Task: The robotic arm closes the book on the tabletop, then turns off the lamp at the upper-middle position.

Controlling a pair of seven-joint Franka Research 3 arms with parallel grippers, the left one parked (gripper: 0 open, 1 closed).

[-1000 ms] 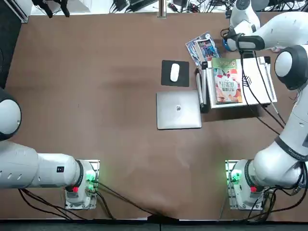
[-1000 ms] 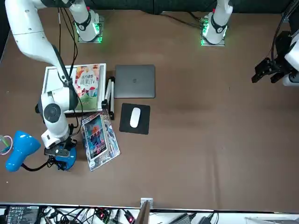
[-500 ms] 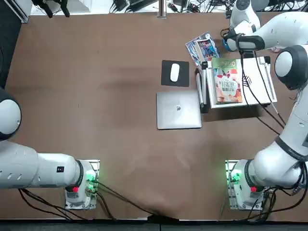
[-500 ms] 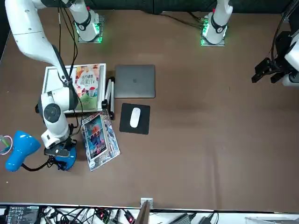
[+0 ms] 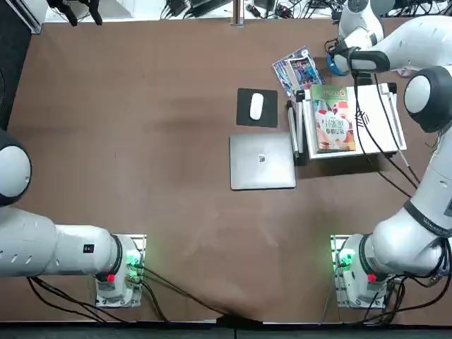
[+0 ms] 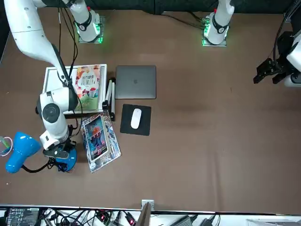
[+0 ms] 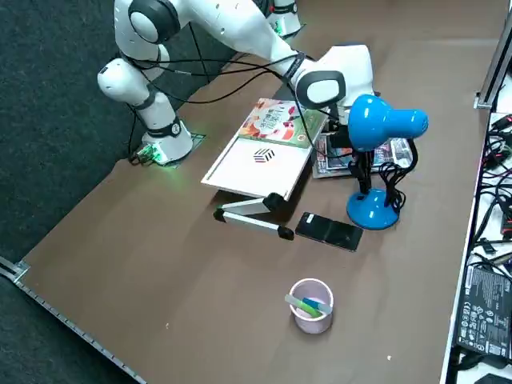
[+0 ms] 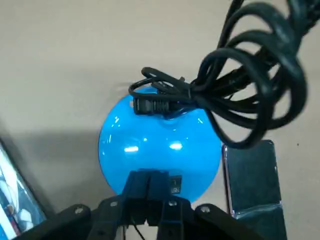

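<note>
The book (image 5: 333, 119) lies closed, green cover up, on a white stand board (image 7: 260, 164) on the brown tabletop (image 5: 141, 141). The lamp stands beyond it near the far edge, with a round blue base (image 8: 160, 145), a black gooseneck and a blue head (image 7: 384, 124). The robotic arm (image 6: 33, 33) reaches over the book. Its right gripper (image 8: 148, 186) hangs just above the near rim of the lamp base (image 6: 65, 159), by a small switch, and its fingers (image 8: 140, 182) are shut together on nothing.
Blue leaflets (image 5: 299, 70) lie next to the lamp base. A closed laptop (image 5: 262, 162) and a mouse (image 5: 256, 106) on a black pad sit left of the book. A dark phone (image 7: 330, 231), a coiled black cable (image 8: 250, 85) and a pink cup (image 7: 310, 304) crowd the lamp's side.
The right wrist and gripper have shifted slightly over the lamp base. The book, lamp and other objects have not moved.
</note>
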